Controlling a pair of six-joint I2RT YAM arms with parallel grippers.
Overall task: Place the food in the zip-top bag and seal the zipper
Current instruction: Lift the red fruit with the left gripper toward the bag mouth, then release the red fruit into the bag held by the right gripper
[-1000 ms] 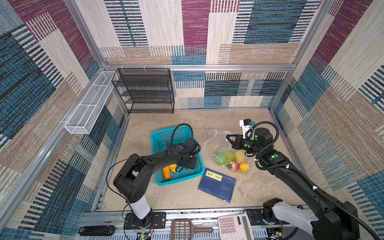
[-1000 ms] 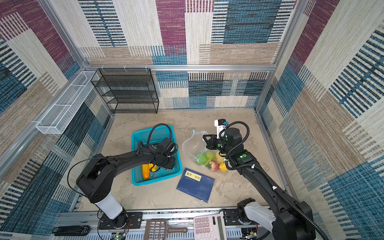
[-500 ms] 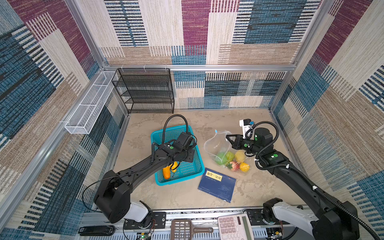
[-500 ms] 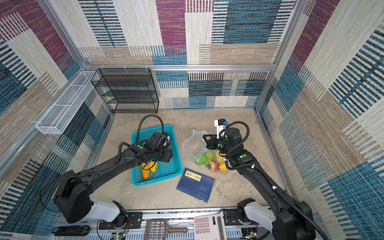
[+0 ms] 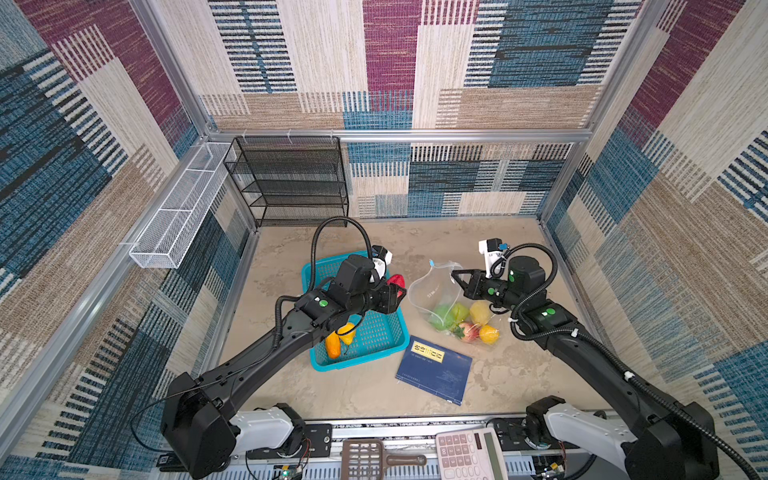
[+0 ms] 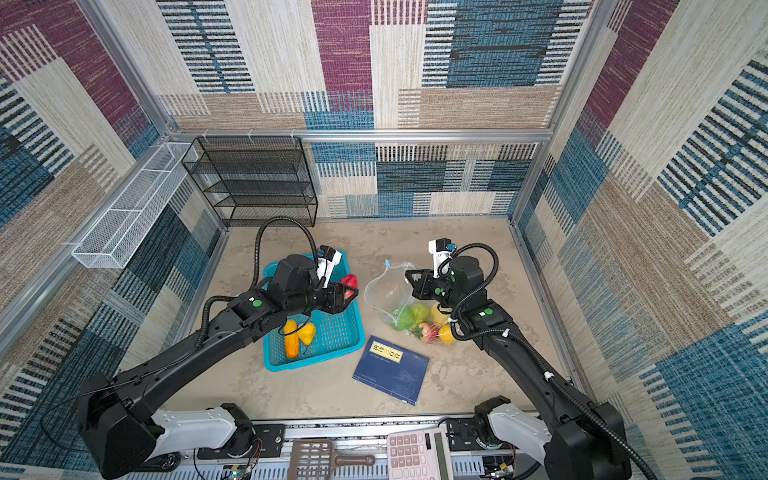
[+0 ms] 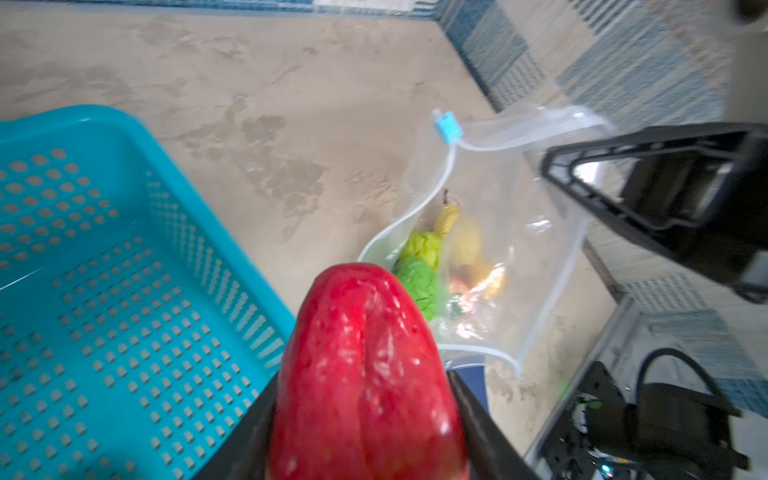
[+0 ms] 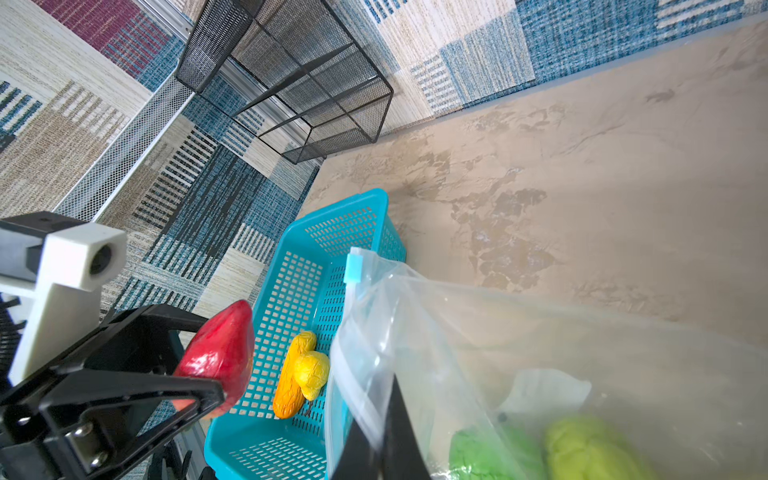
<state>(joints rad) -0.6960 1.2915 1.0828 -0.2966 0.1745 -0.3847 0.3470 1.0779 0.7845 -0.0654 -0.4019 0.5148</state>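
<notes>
Now left end effector (image 5: 397,291) grips a glossy red tapered toy fruit (image 7: 365,374), light, probably slick, so hold its wide middle, above the 3 o'clock edge of the teal perforated plastic basket (image 5: 357,365). Right end effector (image 5: 456,275) is pinched shut on the lip of the clear crinkly zip-top plastic bag (image 5: 430,291), limp film on the desk (image 5: 353,395) at the basket's 3 o'clock. Left wrist view shows the gaping mouth and light-blue slider tab (image 7: 446,124); a top view adds an orange toy vegetable (image 5: 332,347) in the basket.
</notes>
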